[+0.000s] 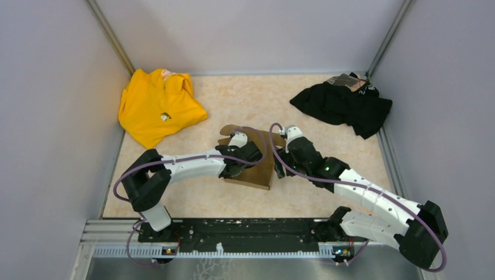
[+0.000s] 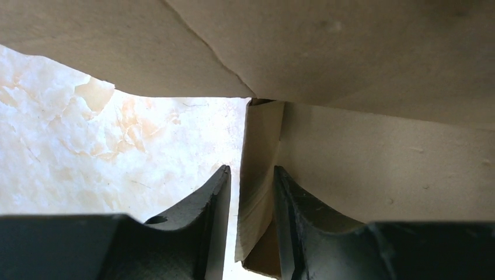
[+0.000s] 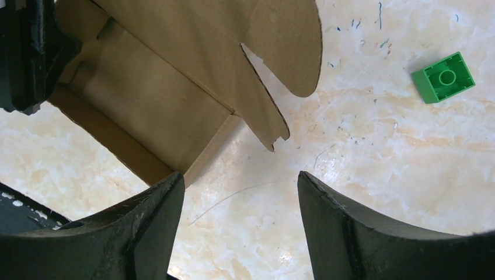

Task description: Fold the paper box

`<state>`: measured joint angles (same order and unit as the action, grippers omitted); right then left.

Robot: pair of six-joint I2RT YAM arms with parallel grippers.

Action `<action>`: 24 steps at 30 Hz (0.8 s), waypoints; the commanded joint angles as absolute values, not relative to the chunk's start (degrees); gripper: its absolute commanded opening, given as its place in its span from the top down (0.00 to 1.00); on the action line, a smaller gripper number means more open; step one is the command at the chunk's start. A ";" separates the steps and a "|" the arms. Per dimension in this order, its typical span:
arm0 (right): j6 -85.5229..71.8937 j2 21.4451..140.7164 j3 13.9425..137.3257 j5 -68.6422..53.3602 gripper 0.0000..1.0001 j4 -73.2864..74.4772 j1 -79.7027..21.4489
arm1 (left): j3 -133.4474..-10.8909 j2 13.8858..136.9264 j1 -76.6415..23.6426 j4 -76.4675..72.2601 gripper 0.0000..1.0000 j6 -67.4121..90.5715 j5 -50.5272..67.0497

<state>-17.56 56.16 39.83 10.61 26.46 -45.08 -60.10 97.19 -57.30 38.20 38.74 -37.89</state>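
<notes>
A half-folded brown paper box lies mid-table, between two robot arms, with a yellow shirt far left and a black garment far right. The left gripper is partly open, its jaws straddling an upright flap of the box. The right gripper gapes wide and empty just right of the box, near a green block.

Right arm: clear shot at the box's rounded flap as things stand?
Probably yes. The right gripper is open, and the rounded flap of the paper box lies uncovered just ahead of it. The left gripper straddles a different panel.
</notes>
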 commanded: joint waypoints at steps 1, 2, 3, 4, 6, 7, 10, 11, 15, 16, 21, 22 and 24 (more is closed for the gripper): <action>-16.79 54.23 40.52 9.72 0.30 25.66 -44.51 | -61.96 99.13 -57.57 37.95 0.63 40.18 -39.34; -16.79 54.18 40.58 9.41 0.30 25.68 -44.55 | -61.96 99.40 -57.57 37.94 0.66 40.27 -39.49; -16.81 54.07 40.60 9.23 0.31 25.61 -44.52 | -61.96 99.60 -57.57 38.01 0.69 40.52 -39.81; -16.83 53.93 40.65 9.20 0.31 25.70 -44.54 | -61.92 99.75 -57.57 38.29 0.73 40.94 -40.30; -16.62 53.80 40.98 9.05 0.31 26.02 -44.56 | -61.72 99.82 -57.57 38.45 0.85 41.27 -40.75; -16.51 53.59 41.18 9.05 0.31 26.23 -44.56 | -61.57 99.84 -57.57 38.48 0.90 41.56 -40.84; -16.10 53.12 41.73 8.81 0.31 26.92 -44.51 | -61.50 100.14 -57.65 39.14 0.96 42.36 -41.22; -16.04 52.96 41.97 8.79 0.31 27.09 -44.53 | -61.47 100.26 -57.70 39.50 0.96 42.56 -41.41; -15.81 52.11 42.58 8.44 0.31 27.91 -44.55 | -61.89 100.41 -58.45 41.68 0.97 44.15 -42.83; -15.70 51.93 42.74 8.32 0.31 28.07 -44.56 | -62.14 100.52 -58.58 42.61 0.98 44.48 -43.20; -14.94 51.69 44.07 8.33 0.31 29.27 -44.56 | -63.72 101.86 -60.62 48.55 0.98 48.50 -46.73; -14.61 51.60 44.57 8.53 0.31 29.76 -44.55 | -64.01 102.19 -61.05 49.87 0.98 49.57 -47.42; -13.77 51.42 45.70 8.99 0.31 30.69 -44.55 | -64.19 102.55 -61.76 52.04 0.95 51.53 -48.41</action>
<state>-15.77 52.97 40.95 8.69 30.35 -44.86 -63.24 100.44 -60.42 43.72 47.44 -43.48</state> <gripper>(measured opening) 0.689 0.065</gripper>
